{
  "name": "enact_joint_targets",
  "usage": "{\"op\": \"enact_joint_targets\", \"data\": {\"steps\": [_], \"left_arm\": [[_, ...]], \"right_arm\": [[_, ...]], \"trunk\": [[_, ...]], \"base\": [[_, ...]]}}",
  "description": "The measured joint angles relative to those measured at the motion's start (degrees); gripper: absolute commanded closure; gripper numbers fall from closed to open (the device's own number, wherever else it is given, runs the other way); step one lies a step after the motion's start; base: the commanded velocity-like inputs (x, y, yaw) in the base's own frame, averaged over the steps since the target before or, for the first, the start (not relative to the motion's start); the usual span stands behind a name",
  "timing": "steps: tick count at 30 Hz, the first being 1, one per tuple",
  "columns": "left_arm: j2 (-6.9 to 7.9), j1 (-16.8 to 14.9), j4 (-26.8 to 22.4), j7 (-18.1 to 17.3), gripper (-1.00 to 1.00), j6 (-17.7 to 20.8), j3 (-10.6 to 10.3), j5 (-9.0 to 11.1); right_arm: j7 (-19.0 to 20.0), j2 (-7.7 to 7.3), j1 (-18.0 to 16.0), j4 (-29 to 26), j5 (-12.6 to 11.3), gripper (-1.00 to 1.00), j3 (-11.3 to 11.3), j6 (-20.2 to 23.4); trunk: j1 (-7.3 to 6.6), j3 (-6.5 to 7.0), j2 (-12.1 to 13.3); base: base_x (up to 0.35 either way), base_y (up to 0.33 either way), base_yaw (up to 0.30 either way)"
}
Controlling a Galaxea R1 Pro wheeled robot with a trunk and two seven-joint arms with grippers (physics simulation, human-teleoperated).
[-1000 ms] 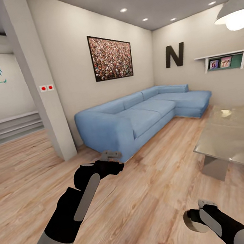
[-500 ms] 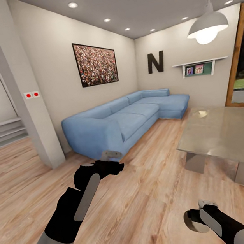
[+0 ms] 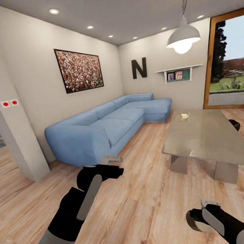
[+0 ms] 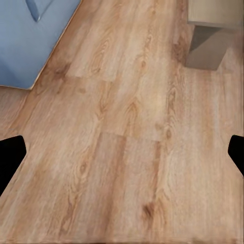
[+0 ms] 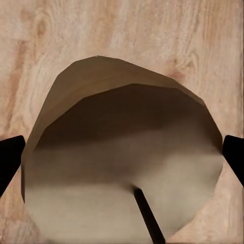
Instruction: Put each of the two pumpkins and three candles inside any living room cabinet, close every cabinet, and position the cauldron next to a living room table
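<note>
A candle [image 5: 122, 162] sits between the right gripper's [image 5: 122, 152] two dark fingertips in the right wrist view — a tan cylinder with a dark wick, its sides reaching both fingertips, so the gripper is clamped on it above bare plank floor. In the head view the right gripper [image 3: 209, 212] is at the lower right, the candle's rim just visible. The left gripper [image 3: 111, 160] is at centre left of the head view; in the left wrist view its fingertips stand wide apart at the frame edges with nothing between them. The table [image 3: 209, 135] occupies the right centre of the head view, its pale glassy top on grey slanted legs; a small pale object rests near its far end, too small to identify. A dark rounded shape [image 3: 235, 123] shows just past the table's right edge — identity unclear. Open floor [image 3: 149, 196] runs between the table and the blue sofa [image 3: 107, 126] at left centre. A white pillar [image 3: 8, 128] stands at far left. Glass doors [image 3: 233, 65] fill the upper right.
</note>
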Motion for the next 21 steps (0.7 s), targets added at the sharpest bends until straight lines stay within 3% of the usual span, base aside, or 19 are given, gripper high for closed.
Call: {"op": "enact_joint_targets", "data": {"steps": [2, 4, 5, 7, 9, 13, 21], "left_arm": [[0.03, 0.0, 1.03, -0.21, -1.0, 0.0, -0.08, 0.98], [0.05, -0.01, 1.57, -0.41, -1.0, 0.0, -0.21, 3.73], [0.14, -0.03, 1.78, -0.53, -1.0, 0.0, -0.28, 6.79], [0.78, -0.05, 1.77, -0.64, -1.0, 0.03, -0.36, 10.71], [1.73, -0.03, 1.7, -0.73, -1.0, 0.04, -0.42, 12.96], [2.65, -0.02, 1.58, -0.82, -1.0, 0.04, -0.48, 14.94], [2.88, 0.0, 1.52, -0.84, -1.0, 0.04, -0.5, 15.43]], "right_arm": [[0.01, -0.12, 0.02, 0.01, 0.12, 1.0, -1.35, 0.08], [0.04, -0.18, 0.03, 0.01, 0.01, 1.0, -2.29, 0.1], [0.04, -0.2, 0.04, 0.01, 0.04, 1.0, -2.64, 0.12], [0.04, -0.22, 0.04, 0.01, 0.02, 1.0, -2.94, 0.13], [0.05, -0.23, 0.04, 0.01, 0.0, 1.0, -3.1, 0.14], [0.02, -0.24, 0.05, 0.01, 0.0, 1.0, -3.23, 0.14], [-0.03, -0.24, 0.05, 0.1, -0.01, 1.0, -3.34, 0.14]], "trunk": [[-0.44, 0.47, 0.8], [-0.88, 0.94, 1.6], [-1.1, 1.18, 2.01], [-1.54, 1.65, 2.81], [-1.98, 2.13, 3.61], [-2.86, 3.08, 5.21], [-4.61, 5.0, 8.42]], "base": [[0.0, 0.0, -0.248], [0.0, 0.0, -0.246], [0.0, 0.0, -0.245], [0.0, 0.0, -0.245], [0.0, 0.0, -0.244], [0.0, 0.0, -0.242], [0.0, 0.0, -0.24]]}}
